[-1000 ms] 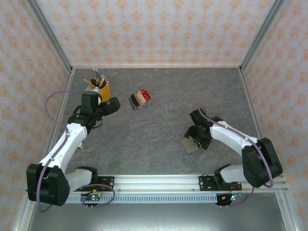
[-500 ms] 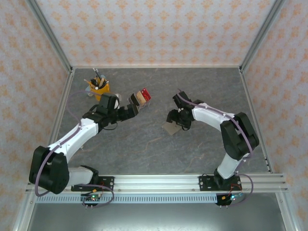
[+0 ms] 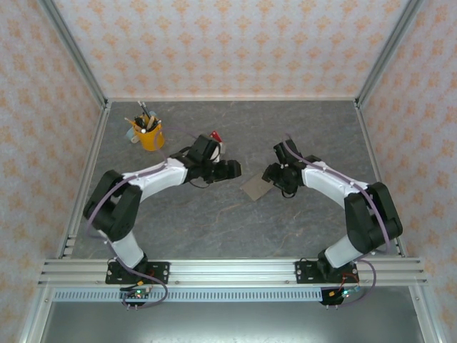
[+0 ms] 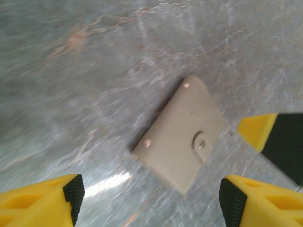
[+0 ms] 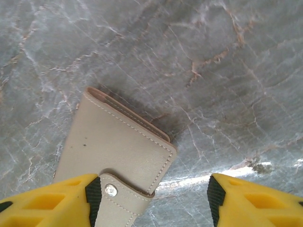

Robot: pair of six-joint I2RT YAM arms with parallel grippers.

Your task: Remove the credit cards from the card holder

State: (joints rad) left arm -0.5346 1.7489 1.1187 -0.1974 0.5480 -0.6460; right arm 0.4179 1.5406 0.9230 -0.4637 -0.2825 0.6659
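Top external is showing the card holder (image 3: 255, 188) lying closed on the grey table (image 3: 214, 214), snap tab fastened, between the two grippers. The left gripper (image 3: 232, 169) is hovering just left of it, jaws standing released and gripping nothing. The right gripper (image 3: 275, 174) is hanging just right of it, jaws also standing apart; in the right wrist view one finger (image 5: 57, 198) is overlapping the card holder's tab corner, whether touching I cannot tell
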